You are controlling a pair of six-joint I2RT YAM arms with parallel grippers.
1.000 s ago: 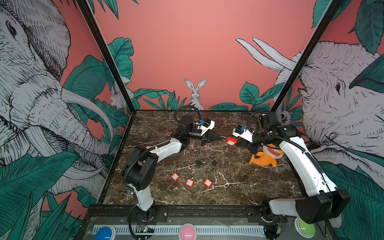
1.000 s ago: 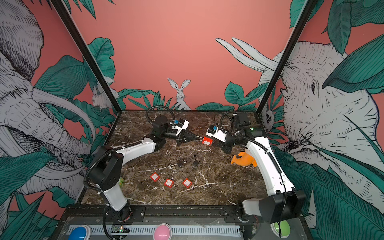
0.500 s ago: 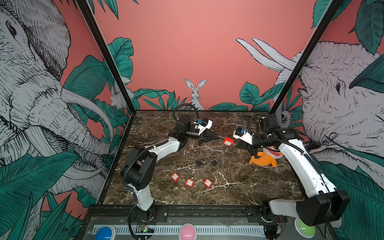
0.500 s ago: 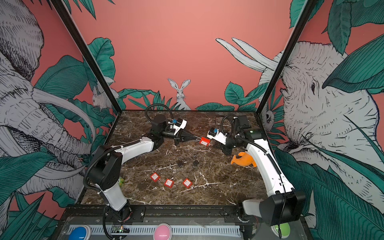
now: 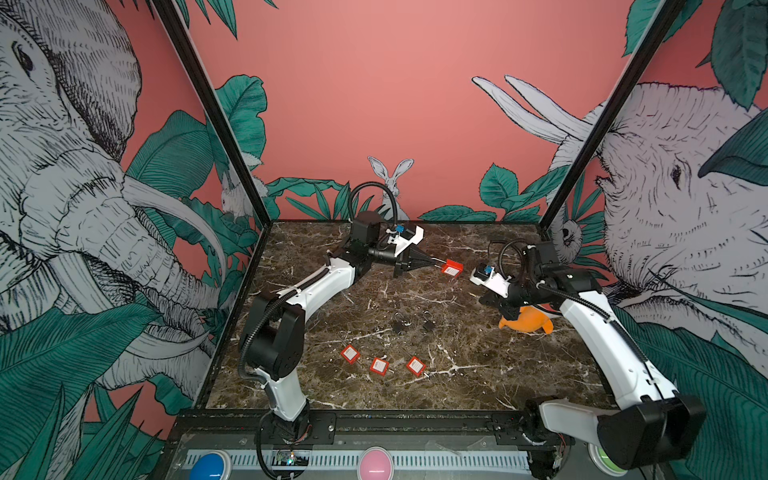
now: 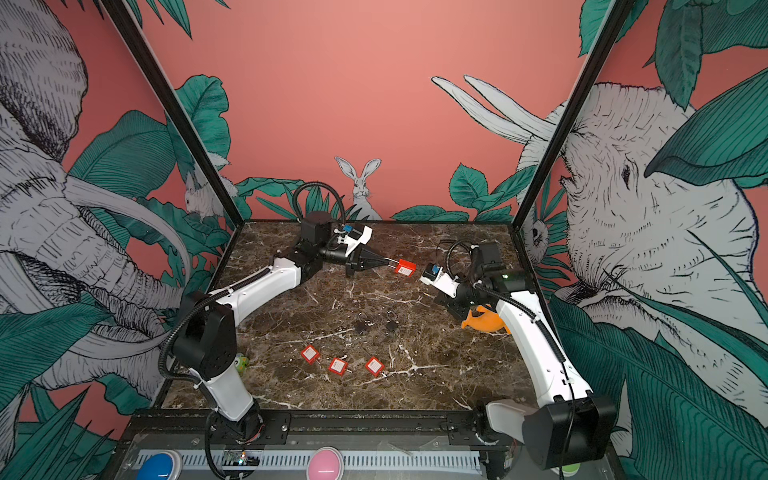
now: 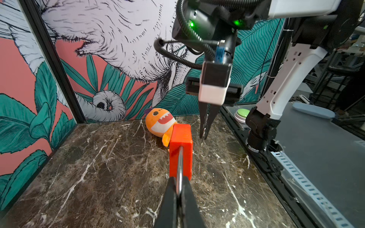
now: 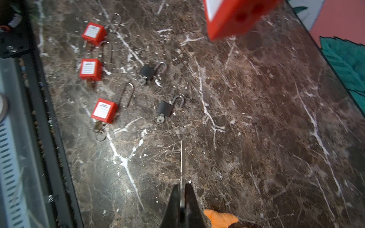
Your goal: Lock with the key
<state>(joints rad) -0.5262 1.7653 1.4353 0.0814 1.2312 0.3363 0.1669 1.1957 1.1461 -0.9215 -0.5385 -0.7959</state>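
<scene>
My left gripper (image 7: 179, 182) is shut on the steel shackle (image 7: 179, 167) of a red padlock (image 7: 180, 146), holding it in the air over the back of the table; both top views show this padlock (image 5: 452, 268) (image 6: 405, 267) jutting from the gripper (image 5: 432, 260). My right gripper (image 8: 181, 185) is shut on a thin metal key (image 8: 181, 158), seen edge-on and pointing down at the marble. It hangs to the right of and lower than the padlock (image 8: 237, 15), apart from it. In a top view the right gripper (image 5: 500, 309) is mostly hidden under its wrist.
Three red padlocks (image 8: 92, 33) (image 8: 90, 69) (image 8: 104, 110) with keys lie near the front edge. Two small black padlocks (image 8: 148, 71) (image 8: 165, 108) lie mid-table. An orange plush toy (image 5: 528, 324) sits under the right arm. Walls close the back and sides.
The left gripper has lifted the red padlock slightly up and back. The right gripper with the key has dropped lower and toward the front, widening the gap between them.
</scene>
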